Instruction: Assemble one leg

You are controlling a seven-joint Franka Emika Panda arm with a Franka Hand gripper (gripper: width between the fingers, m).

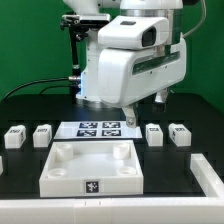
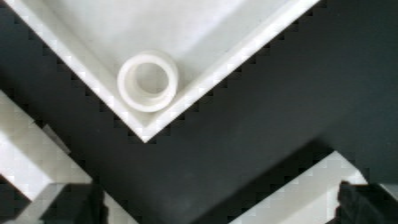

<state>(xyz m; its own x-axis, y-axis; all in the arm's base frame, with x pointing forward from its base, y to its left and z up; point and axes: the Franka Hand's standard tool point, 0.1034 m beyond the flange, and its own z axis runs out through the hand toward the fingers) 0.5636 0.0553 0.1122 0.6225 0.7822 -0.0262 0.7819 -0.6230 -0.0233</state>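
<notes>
Four legs, small white blocks with tags, stand in a row on the black table: two at the exterior view's left [image 1: 13, 137] [image 1: 42, 134] and two at its right [image 1: 154, 133] [image 1: 179, 133]. My gripper [image 1: 141, 109] hangs above the table by the front right corner of the large white board [image 1: 60, 170], apart from every leg. In the wrist view my gripper [image 2: 214, 205] is open and empty, with its dark fingers [image 2: 71, 205] far apart. Below it lies a corner of the large white board [image 2: 214, 55] with a round socket [image 2: 148, 80]. No leg shows in the wrist view.
The marker board [image 1: 100, 128] lies flat between the two pairs of legs, just behind the large white board. A white object [image 1: 208, 172] sits at the exterior view's right edge. Cables and a stand rise at the back.
</notes>
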